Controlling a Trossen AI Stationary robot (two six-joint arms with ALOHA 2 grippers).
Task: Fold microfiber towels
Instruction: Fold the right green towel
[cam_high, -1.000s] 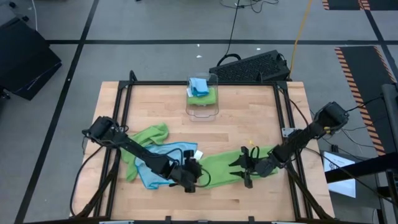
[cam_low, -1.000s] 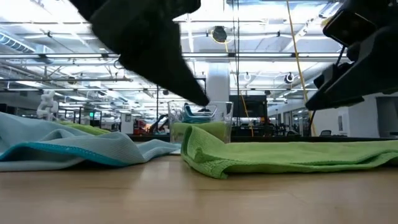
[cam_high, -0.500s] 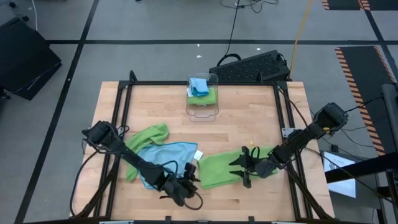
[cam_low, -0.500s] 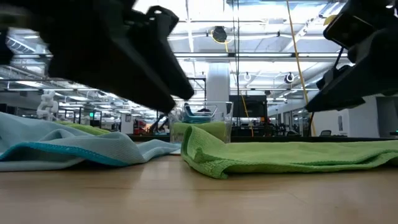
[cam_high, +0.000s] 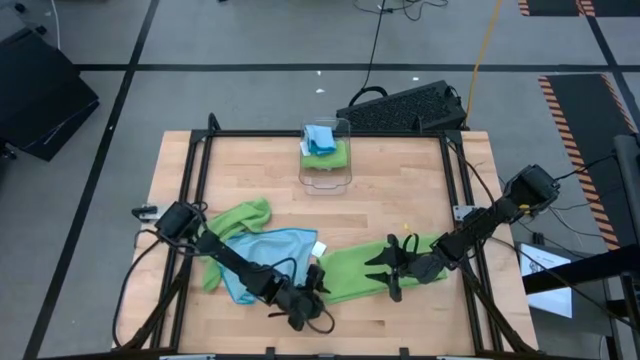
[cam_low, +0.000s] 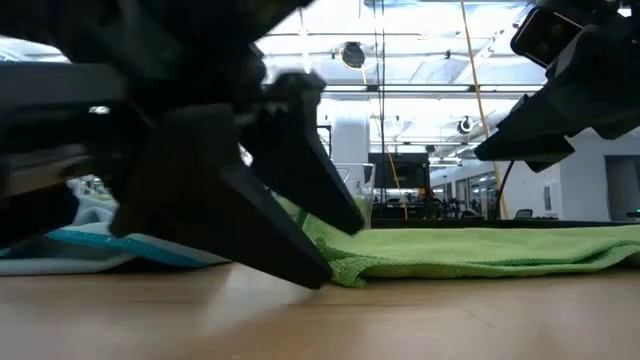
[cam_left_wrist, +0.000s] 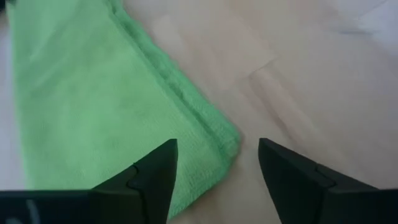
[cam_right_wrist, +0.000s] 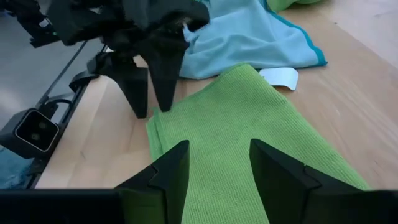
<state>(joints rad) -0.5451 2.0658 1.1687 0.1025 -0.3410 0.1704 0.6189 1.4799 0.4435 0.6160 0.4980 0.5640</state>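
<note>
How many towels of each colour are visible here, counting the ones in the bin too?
Lime green towels: 3 (flat one near the grippers, crumpled one at the left, one in the clear bin)
Light blue towels: 2 (one spread on the table, one in the bin)
Total: 5

Left gripper (cam_high: 312, 293) hangs low near the front edge, jaws apart; right gripper (cam_high: 385, 270) hovers opposite, jaws apart.

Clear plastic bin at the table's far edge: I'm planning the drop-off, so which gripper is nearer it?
Right. The right gripper is diagonally closer to the clear plastic bin; the left gripper sits nearer the front edge.
</note>
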